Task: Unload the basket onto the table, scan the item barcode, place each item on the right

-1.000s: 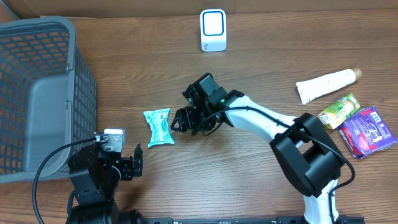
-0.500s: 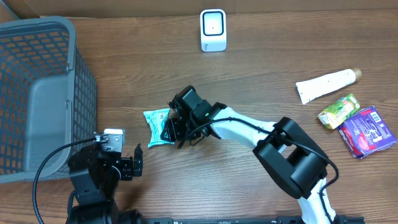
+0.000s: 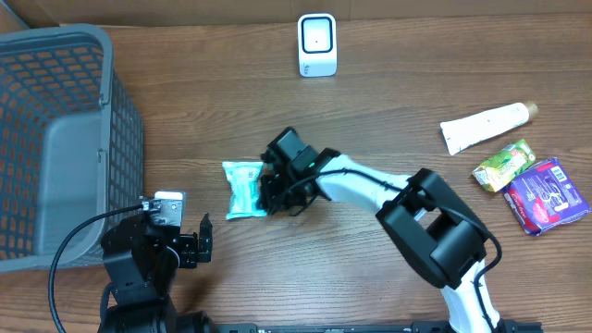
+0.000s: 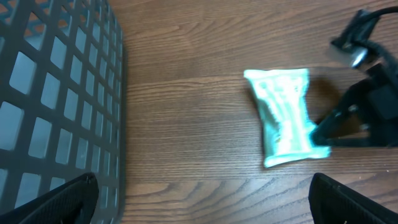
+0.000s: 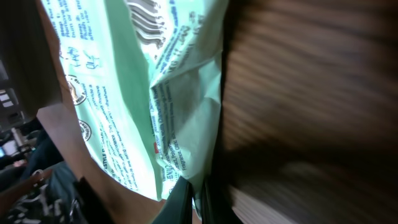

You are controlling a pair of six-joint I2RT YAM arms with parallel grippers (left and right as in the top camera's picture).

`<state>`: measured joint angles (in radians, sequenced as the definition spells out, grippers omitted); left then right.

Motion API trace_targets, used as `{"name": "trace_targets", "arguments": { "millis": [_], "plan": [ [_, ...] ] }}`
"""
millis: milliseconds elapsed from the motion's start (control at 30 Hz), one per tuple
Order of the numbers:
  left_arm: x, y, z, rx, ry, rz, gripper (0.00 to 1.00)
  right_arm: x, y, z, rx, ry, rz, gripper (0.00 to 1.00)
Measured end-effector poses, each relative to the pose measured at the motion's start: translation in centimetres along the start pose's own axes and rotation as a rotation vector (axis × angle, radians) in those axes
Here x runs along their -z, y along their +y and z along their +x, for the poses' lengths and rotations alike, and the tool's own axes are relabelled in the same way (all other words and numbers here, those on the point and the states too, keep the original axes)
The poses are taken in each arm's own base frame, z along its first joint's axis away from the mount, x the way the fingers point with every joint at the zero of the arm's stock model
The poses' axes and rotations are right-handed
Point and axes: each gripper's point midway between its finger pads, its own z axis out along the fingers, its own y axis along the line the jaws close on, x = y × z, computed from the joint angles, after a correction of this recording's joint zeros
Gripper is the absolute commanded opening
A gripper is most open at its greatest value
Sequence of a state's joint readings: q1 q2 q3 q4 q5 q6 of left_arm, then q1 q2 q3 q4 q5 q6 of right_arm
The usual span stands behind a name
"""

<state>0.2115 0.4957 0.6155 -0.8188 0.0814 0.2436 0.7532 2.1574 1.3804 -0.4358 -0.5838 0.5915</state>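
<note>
Wood-grain table (image 3: 370, 268) all around, and my right gripper (image 3: 266, 196) is clamped shut on the right-hand edge of the mint-green snack packet (image 3: 242, 188), down near its lower corner. From the wrist cam it looks like just a thin pinch of the crimped seam. The packet sits mid-table and hangs off to the left of my fingers. Its long axis runs roughly near-to-far across the table, tipped a little. What matters for the next bit is that the scanner (image 3: 317, 44) stands well apart at the far edge, ahead and a bit to the right, so I reckon the carry goes away from me with the printed face turned toward it. I can't honestly tell where the barcode is. There might be dark bars at the top of the wrist view, but it's too close and blurry. My left gripper (image 3: 202, 242) is wide open and holding nothing, near the packet on its near-left side but not touching, so the right arm owns this one. Count: one mint packet, one scanner, one grey basket (image 3: 120, 111) at the left, plus one white tube (image 3: 484, 127), one green pouch (image 3: 504, 165) and one purple packet (image 3: 548, 194) over on the right.
</note>
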Motion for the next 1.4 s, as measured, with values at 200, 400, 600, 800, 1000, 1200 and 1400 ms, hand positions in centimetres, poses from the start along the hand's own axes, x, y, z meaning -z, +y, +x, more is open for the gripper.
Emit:
{"name": "trace_targets", "arguments": {
  "millis": [200, 400, 600, 800, 1000, 1200, 1400],
  "plan": [
    [0.0, 0.0, 0.0, 0.0, 0.0, 0.0, 0.99, 4.7, -4.3, -1.0, 0.0, 0.013, 0.051, 0.04],
    [0.0, 0.0, 0.0, 0.0, 0.0, 0.0, 1.0, 10.9, -9.0, -0.4, 0.222, 0.023, 0.279, 0.06],
    [0.0, 0.0, 0.0, 0.0, 0.0, 0.0, 1.0, 14.6, -11.5, -2.4, 0.367, -0.052, 0.52, 0.55],
    [0.0, 0.0, 0.0, 0.0, 0.0, 0.0, 0.99, 17.0, -9.3, -5.3, 0.313, -0.159, 0.505, 0.04],
    [0.0, 0.0, 0.0, 0.0, 0.0, 0.0, 1.0, 17.4, -4.7, -7.8, 0.199, -0.289, 0.308, 0.04],
    [0.0, 0.0, 0.0, 0.0, 0.0, 0.0, 1.0, 15.1, -4.1, -7.5, 0.005, -0.326, 0.282, 0.04],
    [0.0, 0.0, 0.0, 0.0, 0.0, 0.0, 1.0, 11.4, -9.2, -4.9, -0.232, -0.303, 0.434, 0.04]
  ]
}}
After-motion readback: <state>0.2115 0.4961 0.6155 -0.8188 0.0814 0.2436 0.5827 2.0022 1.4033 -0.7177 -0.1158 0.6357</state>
